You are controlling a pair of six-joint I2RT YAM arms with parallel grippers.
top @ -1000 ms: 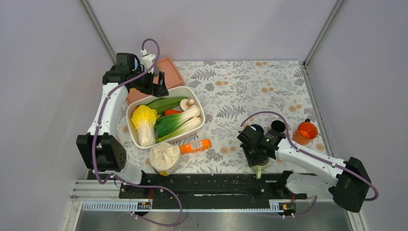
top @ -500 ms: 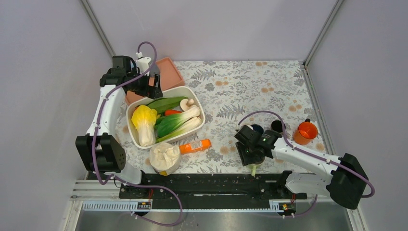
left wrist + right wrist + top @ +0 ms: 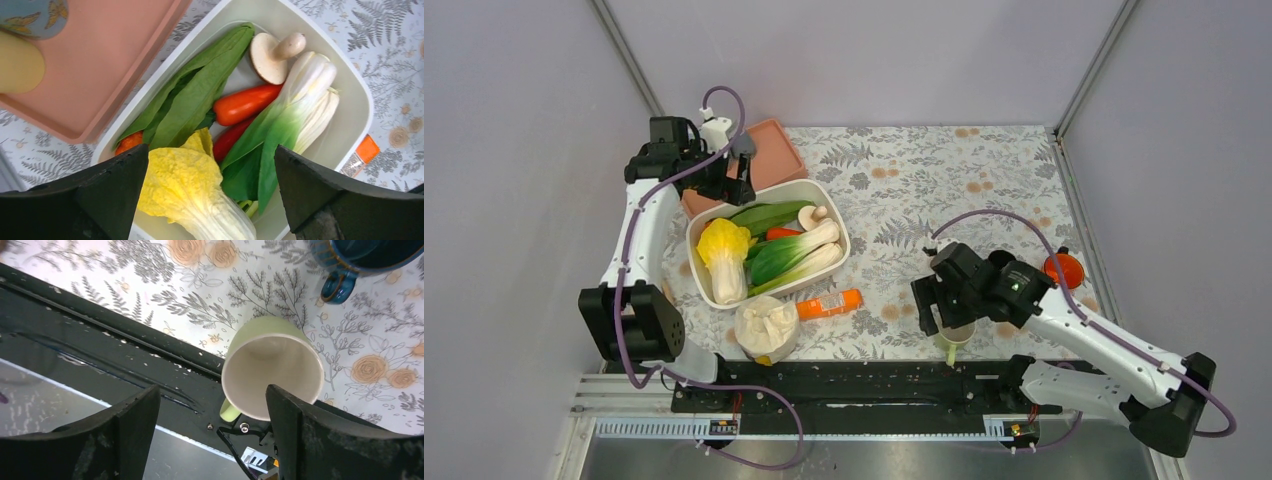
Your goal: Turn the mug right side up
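Right gripper (image 3: 212, 435) gapes wide above one upright green mug (image 3: 272, 375), not touching it; one blue mug (image 3: 370, 255) at 1 o'clock, black rail (image 3: 100, 340) at 8 o'clock.

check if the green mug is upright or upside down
Upright: the green mug shows its open mouth and empty cream inside facing up.

left fingers (image 3: 100, 195) and right fingers (image 3: 127, 437) wide apart, left arm (image 3: 639, 225) far forward

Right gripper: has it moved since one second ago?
Yes. The right gripper opened and rose off the mug; its arm now covers part of the orange cup, clear before.
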